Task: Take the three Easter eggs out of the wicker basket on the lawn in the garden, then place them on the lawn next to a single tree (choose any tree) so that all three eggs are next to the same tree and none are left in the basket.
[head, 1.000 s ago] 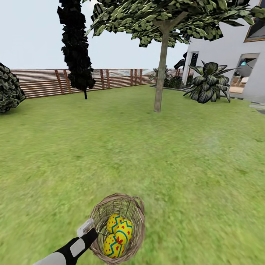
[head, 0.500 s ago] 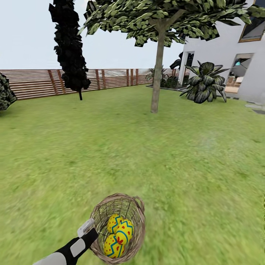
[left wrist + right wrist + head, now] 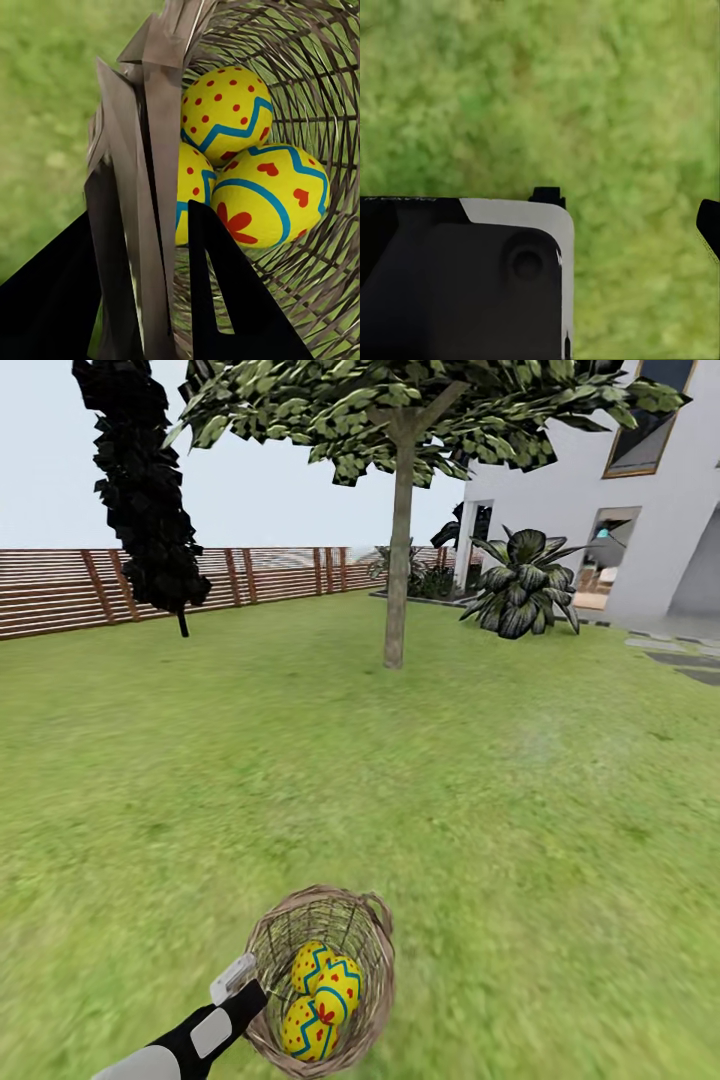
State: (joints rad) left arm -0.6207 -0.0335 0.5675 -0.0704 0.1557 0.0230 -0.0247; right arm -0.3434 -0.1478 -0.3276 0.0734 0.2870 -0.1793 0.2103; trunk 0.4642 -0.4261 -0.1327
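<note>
The wicker basket (image 3: 368,945) hangs low in the head view, just above the lawn (image 3: 500,800), with my left gripper (image 3: 247,988) shut on its rim. Inside it lie three yellow Easter eggs (image 3: 320,1000) with blue zigzags and red marks. The left wrist view shows the woven rim (image 3: 150,150) pinched between my two black fingers (image 3: 225,300), with the eggs (image 3: 266,195) packed together behind it. The tree (image 3: 397,580) with the pale trunk stands ahead, several metres off. In the right wrist view, grass (image 3: 585,90) lies below part of the arm.
A dark conical tree (image 3: 140,490) stands at the back left before the slatted wooden fence (image 3: 60,592). A broad-leaved striped plant (image 3: 520,585) and the white house (image 3: 650,510) are at the right, with grey paving (image 3: 690,655) beside them.
The whole view has swung right and moved forward: tree, fence and house have slid left in the picture. The basket and left arm keep their place in it.
</note>
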